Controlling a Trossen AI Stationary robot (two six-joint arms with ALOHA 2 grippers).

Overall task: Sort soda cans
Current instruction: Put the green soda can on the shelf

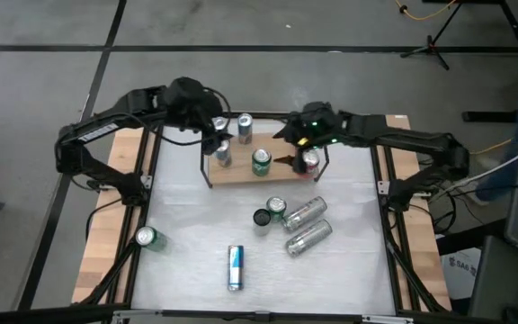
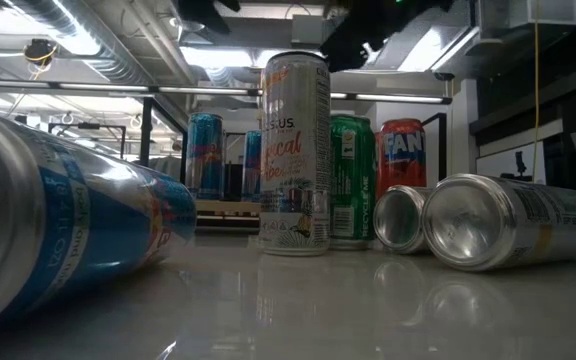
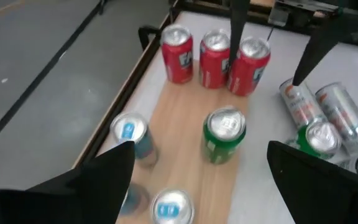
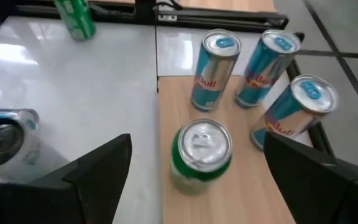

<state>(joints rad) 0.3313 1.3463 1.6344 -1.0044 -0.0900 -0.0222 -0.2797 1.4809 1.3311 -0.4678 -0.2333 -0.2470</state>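
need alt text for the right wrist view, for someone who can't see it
Three upright blue-and-silver metal cans stand grouped on a light wooden board, with one upright green metal can in front of them, framed by the right end effector, whose dark fingers are spread open. Off the board, on the white tabletop, stands another green can.

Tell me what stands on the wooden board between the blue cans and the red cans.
One upright green can stands alone on the wooden board, between the blue cans and the red cans. The left wrist view shows it best; the high view agrees.
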